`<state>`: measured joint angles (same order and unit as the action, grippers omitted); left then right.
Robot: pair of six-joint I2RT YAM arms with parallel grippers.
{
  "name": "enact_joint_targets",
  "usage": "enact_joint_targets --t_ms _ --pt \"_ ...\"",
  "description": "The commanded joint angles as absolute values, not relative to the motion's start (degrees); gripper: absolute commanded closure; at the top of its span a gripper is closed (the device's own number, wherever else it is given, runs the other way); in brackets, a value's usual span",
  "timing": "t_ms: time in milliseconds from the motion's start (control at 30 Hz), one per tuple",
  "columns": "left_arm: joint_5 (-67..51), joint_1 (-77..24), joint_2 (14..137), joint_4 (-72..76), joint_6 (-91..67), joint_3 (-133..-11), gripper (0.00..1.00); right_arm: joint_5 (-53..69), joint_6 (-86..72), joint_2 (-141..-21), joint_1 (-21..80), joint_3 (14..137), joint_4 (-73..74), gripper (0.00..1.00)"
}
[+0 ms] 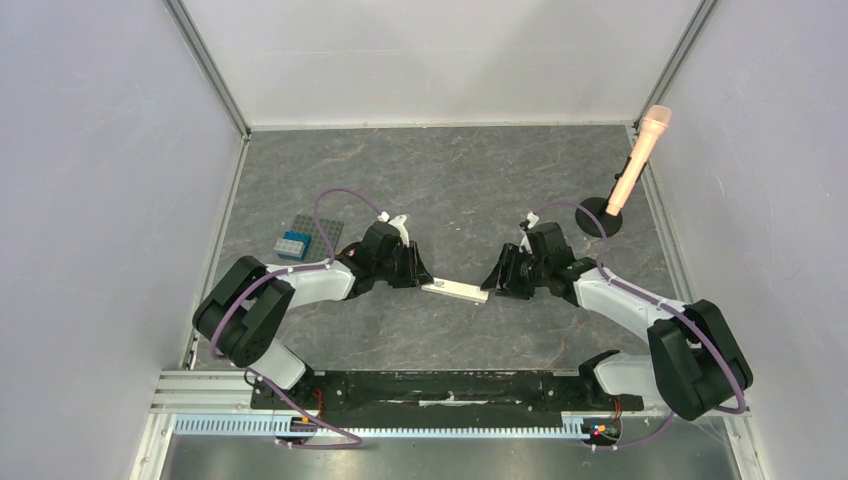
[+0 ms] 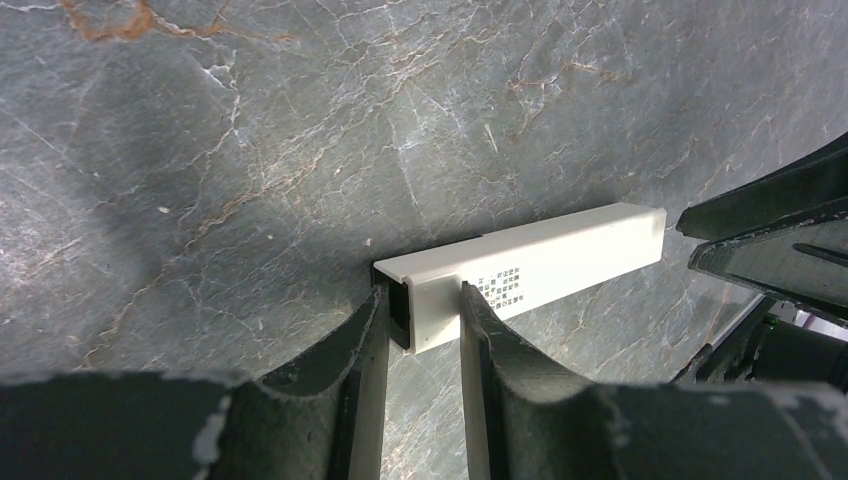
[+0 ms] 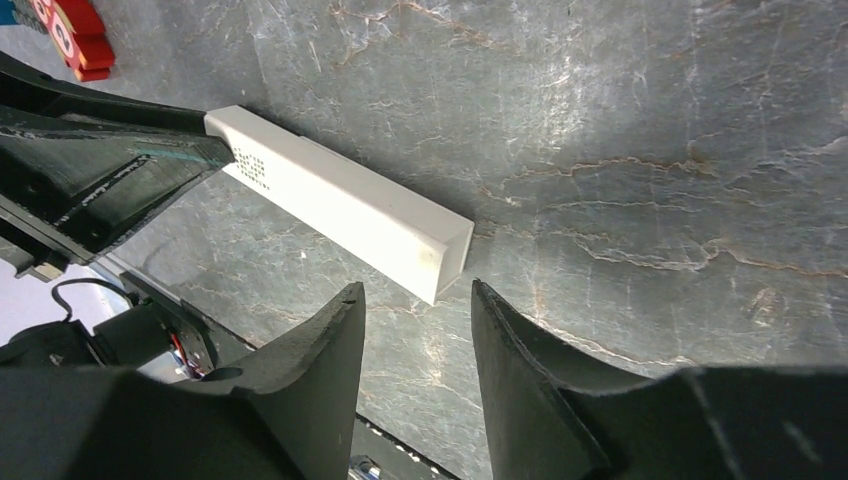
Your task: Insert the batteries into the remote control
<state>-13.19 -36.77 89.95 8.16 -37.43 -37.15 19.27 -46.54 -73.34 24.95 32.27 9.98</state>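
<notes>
As viewed from above, remote control (image 1: 455, 291) laid flat on the grey marbled table (image 1: 450, 180) between the two arms, one end clamped by the left gripper (image 2: 423, 300) — fingers closed against both sides, right gripper (image 3: 417, 290) spread wide — nothing held, fingertips just short of the opposite end.

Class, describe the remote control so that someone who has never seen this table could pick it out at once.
On the grey marbled table, look at the middle, where the left claw and right claw face each other. The remote control is between them, one end in the left claw. It is the only slim white bar, unlike the studded plate or the pink microphone.
</notes>
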Motion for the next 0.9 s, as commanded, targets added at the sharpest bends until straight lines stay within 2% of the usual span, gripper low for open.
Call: enact_joint_targets --t_ms 0,300,567,867 --pt "-7.7 -37.5 94.8 -3.4 -33.2 -34.1 0.81 18.4 -45.0 -74.1 24.7 31.0 9.5 0.58" --pt "-9.0 -37.5 94.6 -2.3 -33.8 -33.9 0.84 18.4 -44.1 -76.9 24.8 28.5 7.1 0.81" --pt "-10.7 -37.6 94.6 -1.8 -33.8 -33.8 0.84 17.3 -45.2 -77.2 24.8 27.1 5.3 0.87" --pt "-13.6 -37.6 94.3 1.6 -34.5 -33.1 0.93 18.3 -46.6 -78.1 25.1 25.8 3.2 0.98"
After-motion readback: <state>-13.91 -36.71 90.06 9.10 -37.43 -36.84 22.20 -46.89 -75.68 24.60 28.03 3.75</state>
